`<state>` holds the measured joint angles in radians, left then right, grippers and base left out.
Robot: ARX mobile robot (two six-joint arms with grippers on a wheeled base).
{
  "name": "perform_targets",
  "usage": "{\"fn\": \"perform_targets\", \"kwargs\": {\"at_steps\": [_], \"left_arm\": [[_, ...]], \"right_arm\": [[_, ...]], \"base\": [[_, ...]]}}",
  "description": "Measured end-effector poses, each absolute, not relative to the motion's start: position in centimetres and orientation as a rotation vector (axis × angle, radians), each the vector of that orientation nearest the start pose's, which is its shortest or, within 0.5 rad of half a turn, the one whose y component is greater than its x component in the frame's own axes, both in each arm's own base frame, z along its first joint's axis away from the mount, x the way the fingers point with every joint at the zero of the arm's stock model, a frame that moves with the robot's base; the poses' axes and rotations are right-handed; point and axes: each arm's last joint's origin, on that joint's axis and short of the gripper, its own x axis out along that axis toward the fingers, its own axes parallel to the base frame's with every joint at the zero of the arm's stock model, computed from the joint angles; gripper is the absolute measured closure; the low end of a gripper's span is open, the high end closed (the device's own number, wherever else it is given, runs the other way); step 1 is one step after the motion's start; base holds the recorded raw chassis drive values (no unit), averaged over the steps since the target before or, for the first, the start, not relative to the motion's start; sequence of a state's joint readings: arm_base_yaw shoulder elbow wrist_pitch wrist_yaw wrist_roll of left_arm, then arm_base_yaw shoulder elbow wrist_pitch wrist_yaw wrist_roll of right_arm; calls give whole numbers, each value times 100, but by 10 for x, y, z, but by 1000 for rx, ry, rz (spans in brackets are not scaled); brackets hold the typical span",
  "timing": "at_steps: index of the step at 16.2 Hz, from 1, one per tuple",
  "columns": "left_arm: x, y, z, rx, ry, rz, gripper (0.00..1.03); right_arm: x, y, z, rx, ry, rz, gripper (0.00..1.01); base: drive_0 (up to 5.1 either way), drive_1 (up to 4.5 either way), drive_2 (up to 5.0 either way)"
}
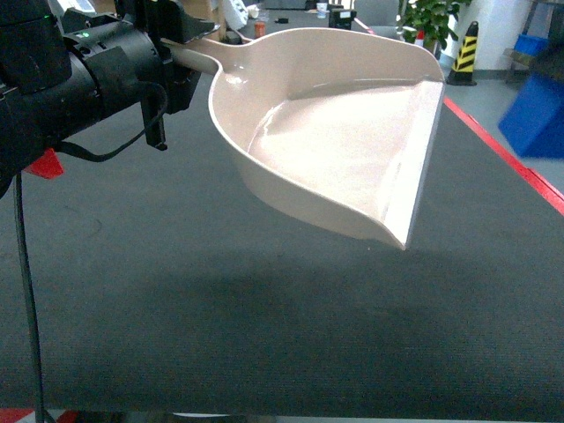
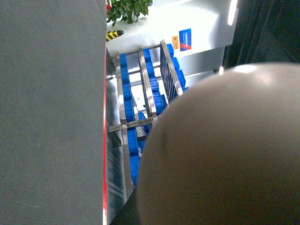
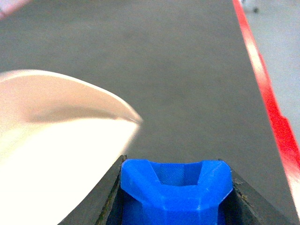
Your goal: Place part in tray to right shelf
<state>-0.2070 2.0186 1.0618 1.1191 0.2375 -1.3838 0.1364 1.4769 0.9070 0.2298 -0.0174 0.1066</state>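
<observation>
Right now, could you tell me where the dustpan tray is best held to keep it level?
By its straight handle, from the rear, as the left gripper appears to hold it now. The scoop has curved walls and a thin open lip, poor to pinch; gripping the handle leaves the pan free for the blue part.

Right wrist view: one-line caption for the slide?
Right gripper holds the blue part between its jaws beside the empty beige tray, above the dark mat.
</observation>
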Motion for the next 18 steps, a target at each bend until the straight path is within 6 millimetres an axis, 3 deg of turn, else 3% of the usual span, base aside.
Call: {"fn": "perform_targets", "kwargs": {"at_steps": [2,3,4,7,9,10,12,14,16,18], "left_arm": [[409,-94,191,-1354,174,-486,88],[409,-93,191,-1354,172,-486,88],[409,-93,191,-1354,172,-485,88],[409,-93,191,-1354,170,-482,88],[409,-93,191,-1354,170,-482,88],[409,-93,191,-1354,169,-482,88],[409,-93,191,-1350,171,-481,88],[409,-93,191,-1350,171,-481,88],[409,-93,191,-1350,171,-480,88],[409,-93,191,-1351,170,-481,88]], "right_arm": [[302,82,303,137,222,317,55],[298,104,317,164,197,398,55],[298,126,318,171,206,450,55],[311,183,275,142,358,485,55],[318,197,261,137,368,486,52],[319,197,264,145,334,475,40],[313,188,276,175,226,454,20],[290,150,290,175,97,385,1],[257,98,302,109,-10,264,3],[214,42,289,6,-28,176,3]], "base": [[0,0,0],[0,0,0],[0,0,0],[0,0,0],[0,0,0],[0,0,0],[0,0,0],[0,0,0],[0,0,0],[0,0,0]]}}
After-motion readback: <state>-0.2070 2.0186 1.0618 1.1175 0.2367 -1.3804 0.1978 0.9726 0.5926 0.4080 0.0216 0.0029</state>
